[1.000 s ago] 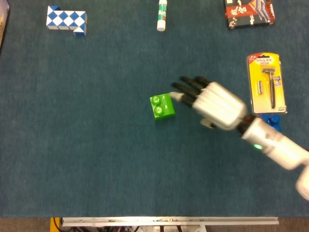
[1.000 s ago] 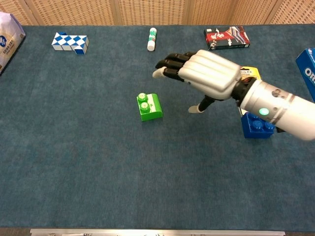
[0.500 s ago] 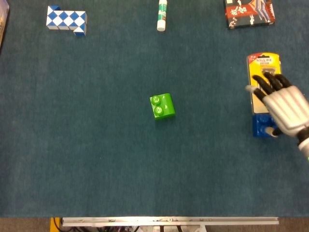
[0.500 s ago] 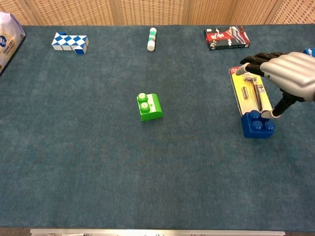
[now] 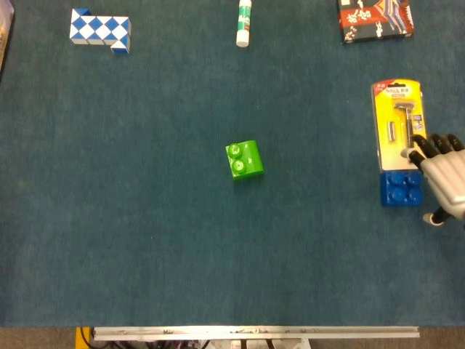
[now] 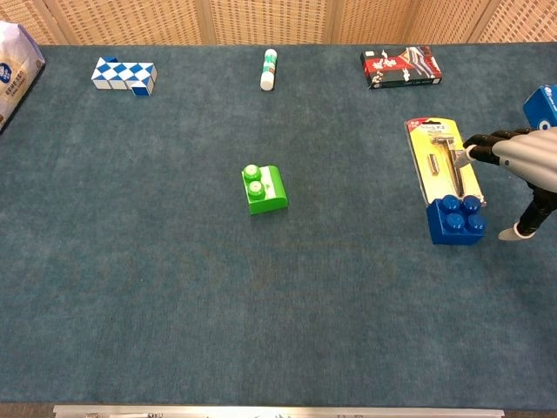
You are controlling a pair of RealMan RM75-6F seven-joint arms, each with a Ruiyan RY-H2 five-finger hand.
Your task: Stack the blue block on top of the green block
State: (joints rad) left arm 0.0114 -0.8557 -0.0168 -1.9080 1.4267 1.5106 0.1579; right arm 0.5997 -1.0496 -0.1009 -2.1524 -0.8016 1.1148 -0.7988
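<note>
The green block (image 5: 244,159) (image 6: 265,189) lies near the middle of the blue table, studs facing left, on its own. The blue block (image 5: 401,189) (image 6: 455,220) stands upright at the right side, touching the near end of the yellow razor pack. My right hand (image 5: 443,177) (image 6: 522,170) hovers just right of the blue block at the frame edge, fingers spread and holding nothing. Its thumb points down beside the block without touching it. My left hand is not in either view.
A yellow razor pack (image 5: 401,123) (image 6: 442,162) lies right behind the blue block. A blue-white checkered snake puzzle (image 5: 100,30), a glue stick (image 5: 243,22) and a red-black box (image 5: 375,19) line the far edge. A blue box corner (image 6: 543,104) shows at the right.
My right hand has swept from beside the green block across to the right, past the razor pack, and now sits beside the blue block. Neither block has moved.
</note>
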